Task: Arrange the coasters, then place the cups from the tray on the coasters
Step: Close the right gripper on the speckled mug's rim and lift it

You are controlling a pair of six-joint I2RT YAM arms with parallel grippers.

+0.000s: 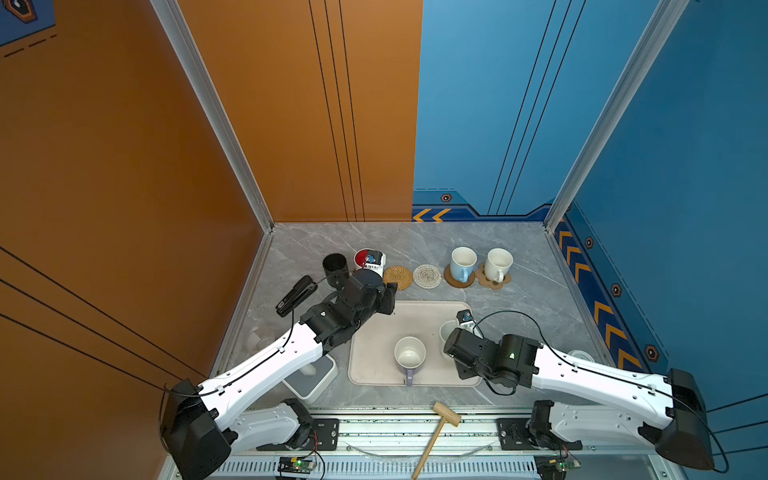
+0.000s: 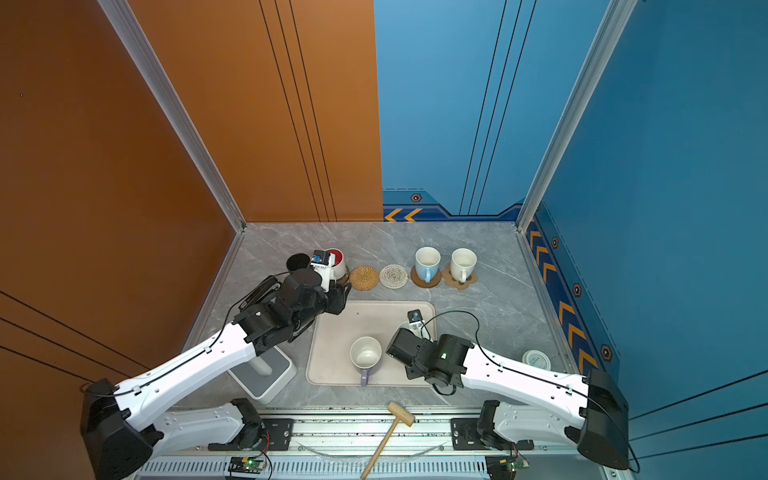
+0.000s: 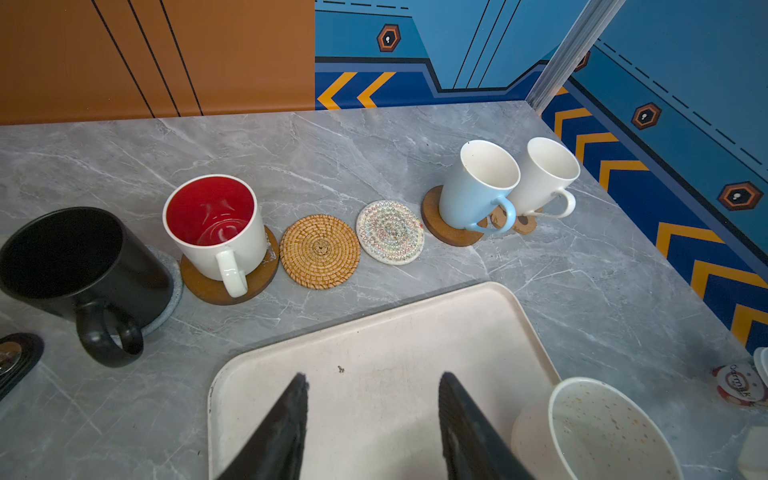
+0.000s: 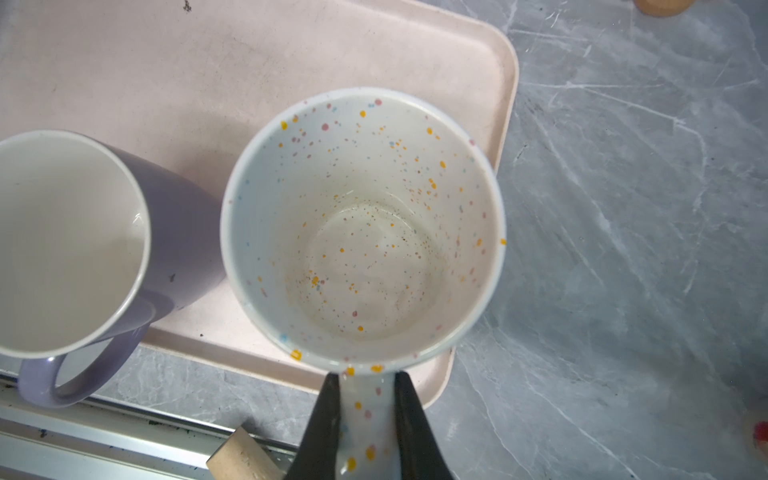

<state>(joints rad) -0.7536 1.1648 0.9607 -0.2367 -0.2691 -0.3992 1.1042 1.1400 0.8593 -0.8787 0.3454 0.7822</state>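
Row of coasters along the worktop's (image 3: 291, 145) back, left to right: black mug (image 3: 62, 257) on a clear beaded coaster (image 3: 170, 299); red-inside white mug (image 3: 212, 224) on a glossy brown coaster (image 3: 208, 286); rattan coaster (image 3: 319, 251) and second beaded coaster (image 3: 390, 232) (both bare); light blue mug (image 3: 473, 191) on a matte brown coaster (image 3: 440, 228); cream mug (image 3: 544, 174) on a paw-shaped coaster (image 3: 523, 224). Nearer: left end effector (image 3: 374, 377) released, empty, over the tray's (image 3: 374, 332) far left corner; lavender mug (image 4: 183, 232) on the tray; right end effector (image 4: 366, 375) grasping the speckled mug's (image 4: 361, 224) handle at the tray's right edge.

orange wall (image 1: 124, 166), blue wall (image 1: 498, 104), grey marble tabletop (image 1: 332, 239).
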